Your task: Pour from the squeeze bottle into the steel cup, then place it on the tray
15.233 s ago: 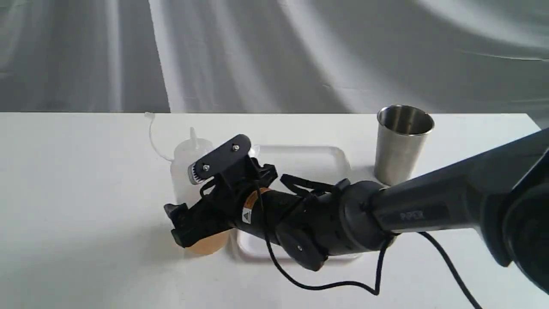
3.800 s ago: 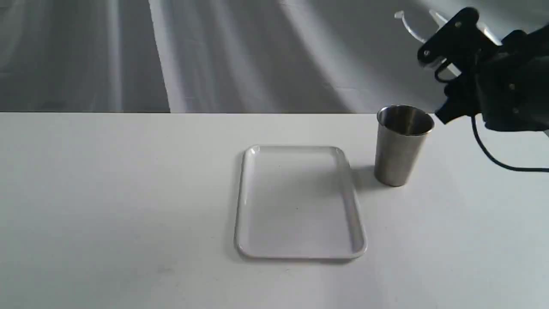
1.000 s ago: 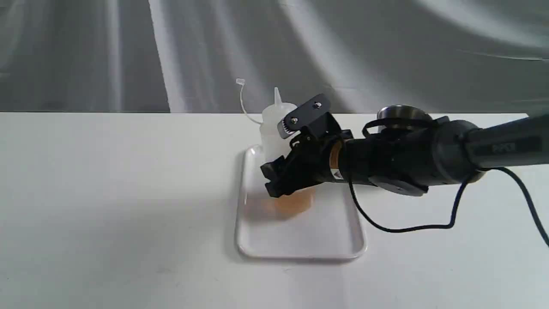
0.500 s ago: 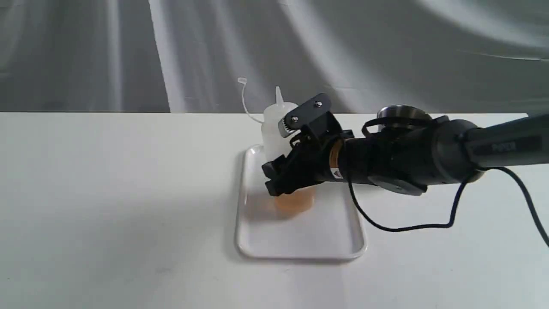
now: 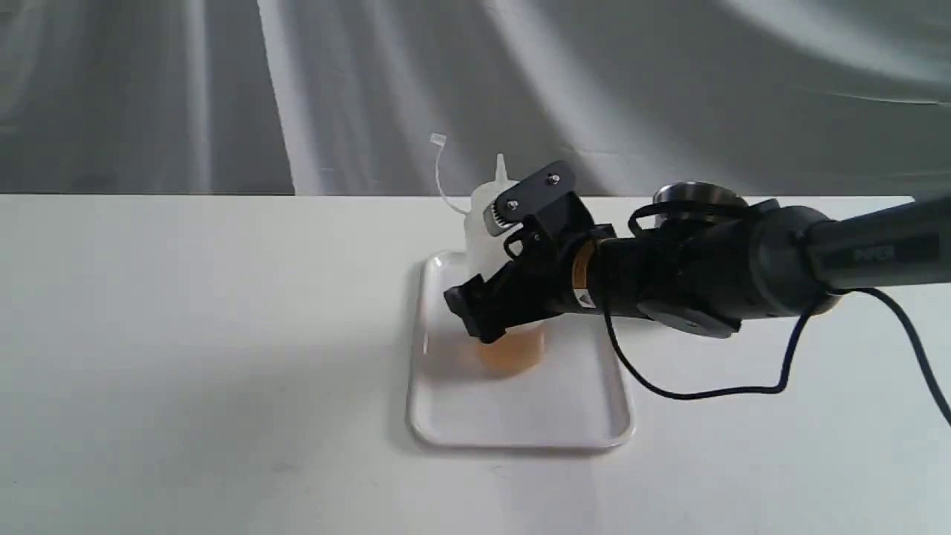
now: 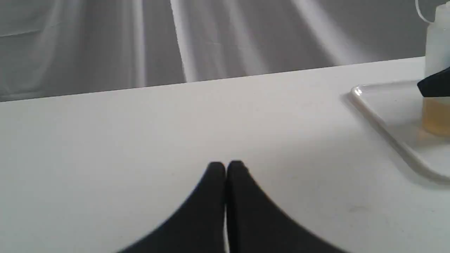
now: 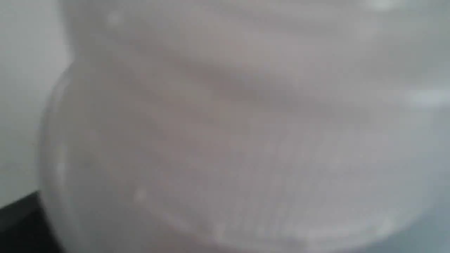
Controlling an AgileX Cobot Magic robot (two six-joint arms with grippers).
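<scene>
The squeeze bottle [image 5: 487,223] stands upright on the white tray [image 5: 520,423], amber liquid at its base and its cap strap sticking up. My right gripper [image 5: 490,305] reaches in from the right with its jaws open around the bottle's lower body; the far finger is hidden behind the bottle. In the right wrist view the blurred bottle [image 7: 225,140] fills the picture. The steel cup [image 5: 698,195] stands behind the right arm, only its rim showing. My left gripper [image 6: 225,165] is shut and empty, well above bare table, left of the tray [image 6: 386,123] and the bottle [image 6: 436,52].
The right arm lies across the tray's right side, and its black cable [image 5: 706,390] loops down onto the table. A grey cloth backdrop hangs behind the table's far edge.
The right gripper's near finger has swung outward from the bottle. The bottle's top has shifted a little to the right and it stands straighter. The left gripper shows no earlier frame.
</scene>
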